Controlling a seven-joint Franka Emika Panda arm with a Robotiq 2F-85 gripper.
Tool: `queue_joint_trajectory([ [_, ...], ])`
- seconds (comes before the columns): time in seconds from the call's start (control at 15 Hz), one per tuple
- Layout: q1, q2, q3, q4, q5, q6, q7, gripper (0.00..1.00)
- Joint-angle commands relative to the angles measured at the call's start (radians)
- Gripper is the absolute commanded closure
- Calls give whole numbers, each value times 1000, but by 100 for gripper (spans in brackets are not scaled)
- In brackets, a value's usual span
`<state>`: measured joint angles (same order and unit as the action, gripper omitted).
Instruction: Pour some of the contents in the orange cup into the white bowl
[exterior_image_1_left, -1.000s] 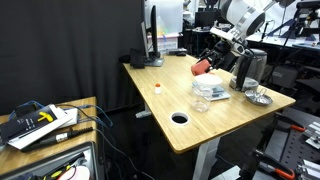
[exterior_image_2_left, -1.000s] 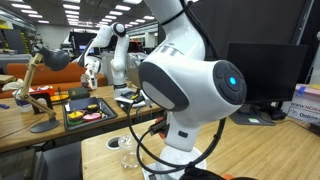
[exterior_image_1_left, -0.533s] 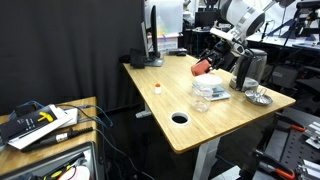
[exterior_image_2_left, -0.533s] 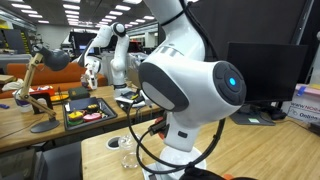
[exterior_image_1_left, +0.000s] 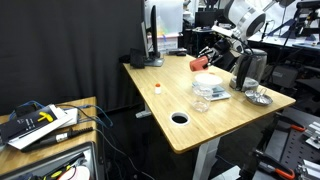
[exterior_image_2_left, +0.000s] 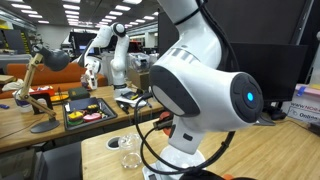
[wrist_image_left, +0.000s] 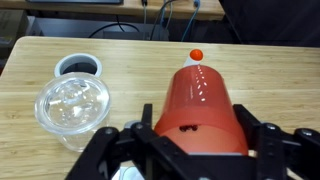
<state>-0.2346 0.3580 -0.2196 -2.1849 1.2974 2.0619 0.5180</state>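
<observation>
In an exterior view my gripper (exterior_image_1_left: 207, 59) is shut on the orange cup (exterior_image_1_left: 198, 64) and holds it tilted in the air just above the white bowl (exterior_image_1_left: 212, 84) on the table. In the wrist view the orange cup (wrist_image_left: 200, 108) fills the middle, clamped between the two black fingers of my gripper (wrist_image_left: 195, 138), its narrow end pointing away from the camera. A few dark specks show through the cup wall. A sliver of white at the bottom edge may be the bowl; I cannot tell.
A clear glass container (wrist_image_left: 73, 105) (exterior_image_1_left: 201, 101) stands beside the bowl, near a round cable hole (wrist_image_left: 78, 67) (exterior_image_1_left: 180, 117) in the wooden table (exterior_image_1_left: 160, 110). A tiny orange-and-white object (exterior_image_1_left: 157, 88) (wrist_image_left: 196, 54) lies further off. A metal dish (exterior_image_1_left: 258, 97) and a dark jug (exterior_image_1_left: 250, 68) stand nearby.
The cup has moved slightly up and away from the bowl, and the arm's big joint has shifted a little in the exterior view. The grip on the cup is unchanged.
</observation>
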Motion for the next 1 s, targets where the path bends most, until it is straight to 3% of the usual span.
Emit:
queue_joint_trajectory([
  [0.0,-35,32,-10,24,52,-114,18,46],
  [0.27,-62,64,-19,31,95,-227,32,46],
  [0.93,-87,117,-44,56,131,-350,30,46],
])
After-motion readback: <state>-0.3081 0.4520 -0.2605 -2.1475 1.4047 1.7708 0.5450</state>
